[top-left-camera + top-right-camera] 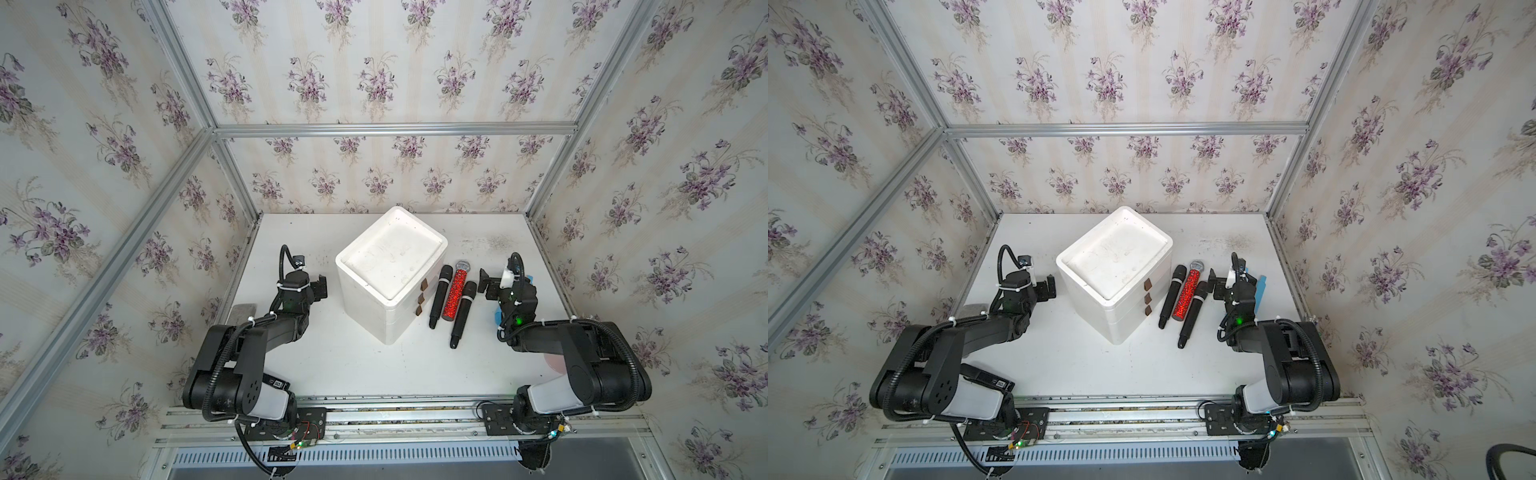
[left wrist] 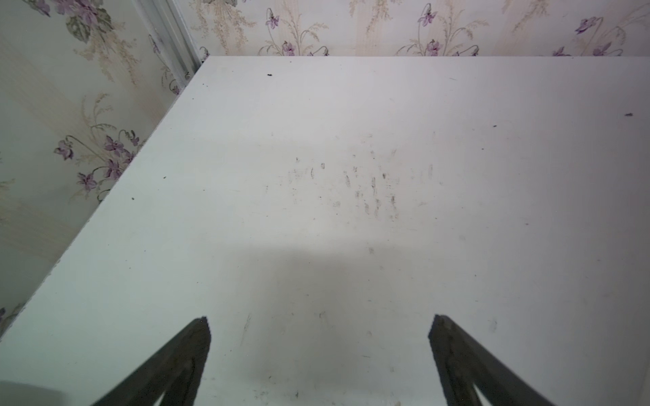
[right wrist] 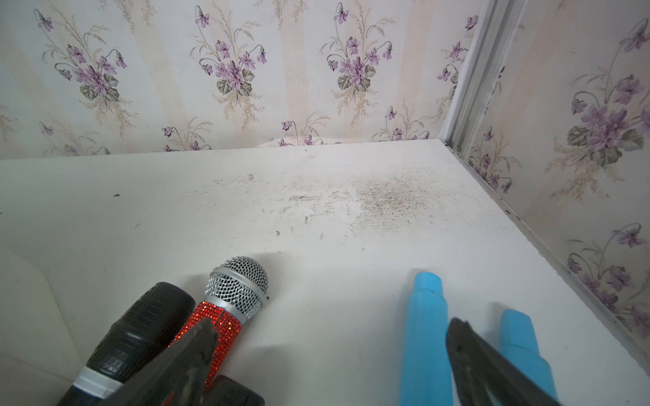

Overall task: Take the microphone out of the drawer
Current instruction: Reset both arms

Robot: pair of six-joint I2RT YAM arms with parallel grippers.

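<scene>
A white drawer unit (image 1: 390, 257) (image 1: 1113, 257) stands mid-table, its three brown-handled drawers (image 1: 420, 297) all shut, so their insides are hidden. Right of it three microphones lie side by side on the table: a black one (image 1: 439, 295), a red glittery one with a silver mesh head (image 1: 454, 293) (image 1: 1187, 293) (image 3: 237, 284), and another black one (image 1: 462, 313). My right gripper (image 1: 484, 284) (image 3: 330, 327) hangs open just right of them, holding nothing. My left gripper (image 1: 322, 286) (image 2: 320, 323) is open over bare table, left of the unit.
Two blue plastic pieces (image 3: 424, 334) lie beside and under my right gripper, near the right wall. A grey object (image 1: 243, 311) sits at the table's left edge under my left arm. Papered walls close in the back and both sides.
</scene>
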